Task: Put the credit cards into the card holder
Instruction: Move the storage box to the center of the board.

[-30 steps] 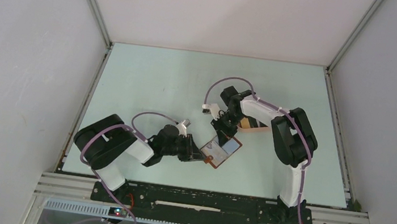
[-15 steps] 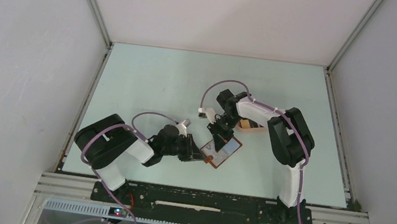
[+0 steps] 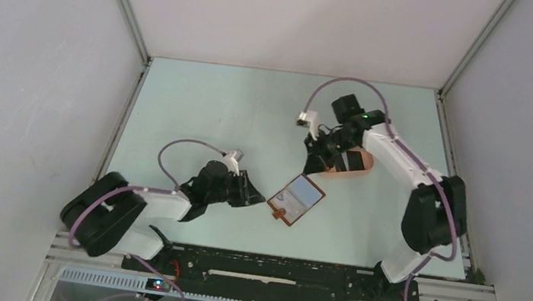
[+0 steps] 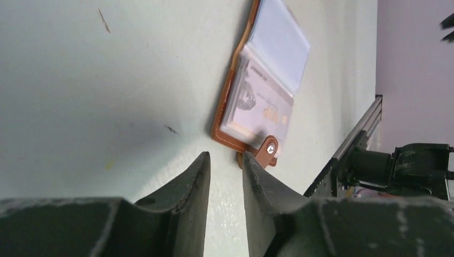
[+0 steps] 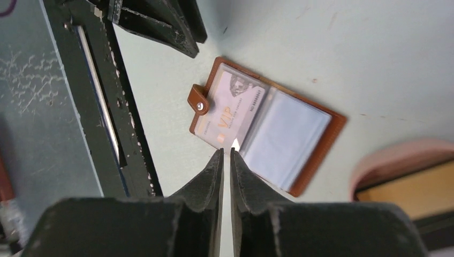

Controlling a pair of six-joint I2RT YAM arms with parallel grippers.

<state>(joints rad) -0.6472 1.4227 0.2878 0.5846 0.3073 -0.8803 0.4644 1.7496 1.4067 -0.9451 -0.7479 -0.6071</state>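
The reddish-brown card holder lies open on the table. A grey card marked VIP sits in its clear sleeve on the snap-tab side. My left gripper is low on the table just left of the holder. Its fingers are slightly apart and empty, just short of the snap tab. My right gripper hangs above the table between the holder and the pink tray. It is shut and empty. A yellow-tan card lies in the tray.
The pink oval tray sits right of the holder under the right wrist, with a dark card beside the yellow one. The black base rail runs along the near table edge. White walls enclose the table.
The right gripper rose and drew back from the holder toward the tray. The left gripper backed off the holder's tab edge and the left arm swung left. The holder stayed put.
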